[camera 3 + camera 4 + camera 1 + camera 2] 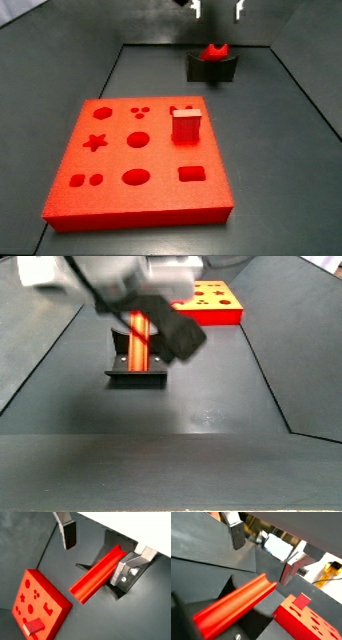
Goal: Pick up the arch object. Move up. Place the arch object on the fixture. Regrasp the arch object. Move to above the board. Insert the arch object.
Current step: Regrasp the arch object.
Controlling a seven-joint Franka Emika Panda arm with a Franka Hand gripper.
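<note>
The arch object [95, 576], a long bright red bar with a groove, lies on the small black fixture [211, 69], with nothing gripping it. It also shows in a side view [139, 338]. My gripper [93, 564] is open, hovering just above the bar with its fingers spread wide. Both fingers are above the bar, one to each side of it. In a side view the gripper [217, 12] is straight above the fixture. The red board [134, 160] with shaped holes lies in front of the fixture.
A shorter red block [186, 125] stands upright on the board; it shows in both wrist views [33, 626] [302, 600]. Dark sloping walls enclose the floor [287, 130]. In a side view the arm's body [134, 276] hides part of the fixture [138, 374].
</note>
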